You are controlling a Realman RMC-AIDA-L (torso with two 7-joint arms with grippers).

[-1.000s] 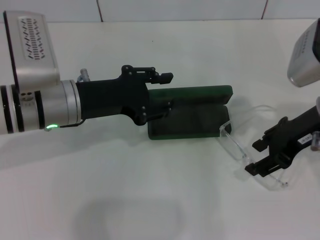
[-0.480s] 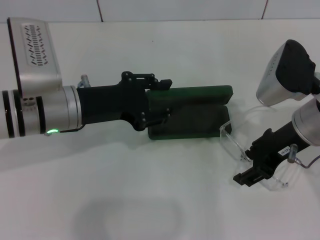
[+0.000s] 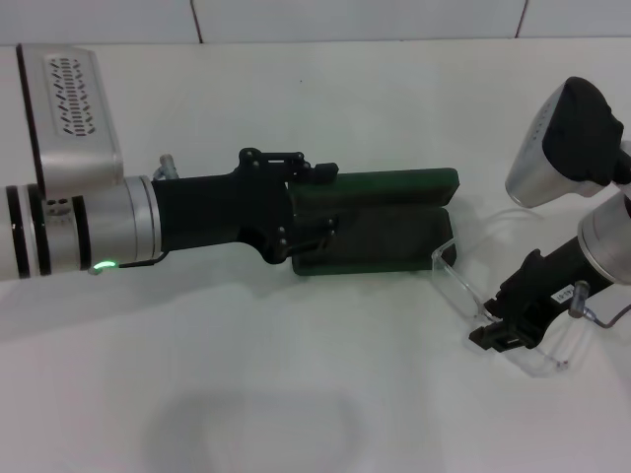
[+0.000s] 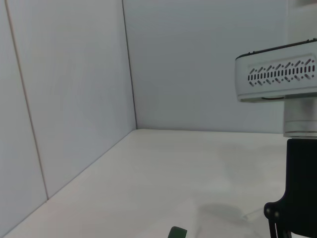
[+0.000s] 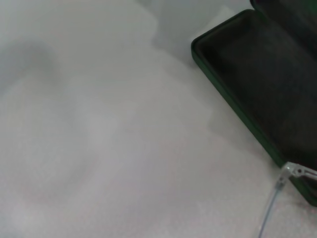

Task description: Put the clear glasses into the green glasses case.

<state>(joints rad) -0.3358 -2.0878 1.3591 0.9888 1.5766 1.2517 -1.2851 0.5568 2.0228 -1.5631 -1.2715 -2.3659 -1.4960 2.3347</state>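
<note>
On the white table (image 3: 325, 374), the clear glasses (image 3: 463, 286) lie just right of the open green glasses case (image 3: 394, 227), one end touching its corner. At their middle the right gripper (image 3: 498, 333) sits low, fingers narrowed around the frame. The left gripper (image 3: 320, 197) hovers above the case's left end, its parted jaws empty.

Left arm (image 3: 89, 232): silver cylindrical segment with black rings, a small green light lit on its underside, and a pale grey box with rows of slanted vent slots. Left gripper (image 3: 320, 202): matte black, jointed linkages with visible screws. Right arm (image 3: 601, 246): silver with a black cap. Right gripper (image 3: 503, 330): black, carrying a small white label and a thin grey cable.
</note>
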